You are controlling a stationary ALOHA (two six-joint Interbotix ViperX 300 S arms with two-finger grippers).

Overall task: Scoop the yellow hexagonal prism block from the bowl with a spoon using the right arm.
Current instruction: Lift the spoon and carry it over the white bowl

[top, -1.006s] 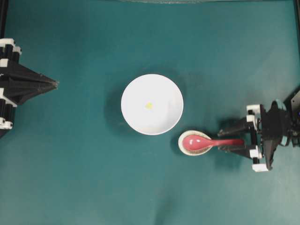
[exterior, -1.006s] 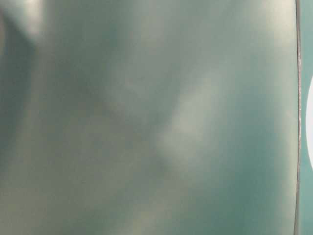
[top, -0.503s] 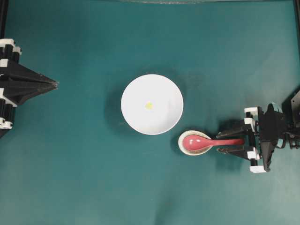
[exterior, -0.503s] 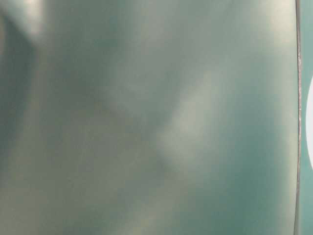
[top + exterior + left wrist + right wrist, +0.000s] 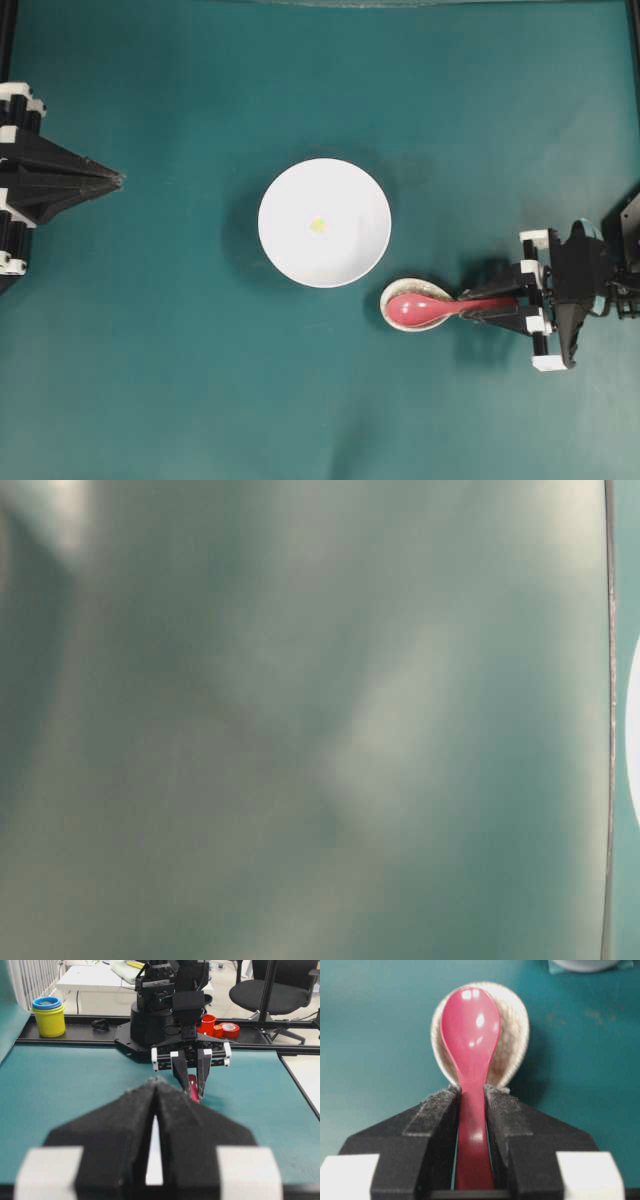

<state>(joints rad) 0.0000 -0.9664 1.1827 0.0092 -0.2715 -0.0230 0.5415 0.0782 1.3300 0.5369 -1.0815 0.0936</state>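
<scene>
The white bowl (image 5: 350, 190) sits mid-table with the tiny yellow block (image 5: 317, 226) lying inside it. The pink-red spoon (image 5: 420, 311) rests with its scoop on a small speckled cream dish (image 5: 412, 291) to the bowl's lower right. My right gripper (image 5: 472, 305) is shut on the spoon's handle. In the right wrist view the fingers (image 5: 435, 1115) press both sides of the handle, with the spoon's scoop (image 5: 470, 1025) over the dish (image 5: 514, 1042). My left gripper (image 5: 118, 180) is shut and empty at the far left, well clear of the bowl. In its own view it (image 5: 156, 1082) points at the right gripper (image 5: 192, 1091).
The teal table (image 5: 200, 380) runs to black frame rails at both sides. Beyond the far edge in the left wrist view stand stacked yellow and blue cups (image 5: 49, 1015) and red tape rolls (image 5: 220, 1027). The table-level view is blurred teal.
My right gripper's jaws have closed from either side of the spoon handle onto it. The scoop has shifted slightly on the cream dish. The left arm has not moved.
</scene>
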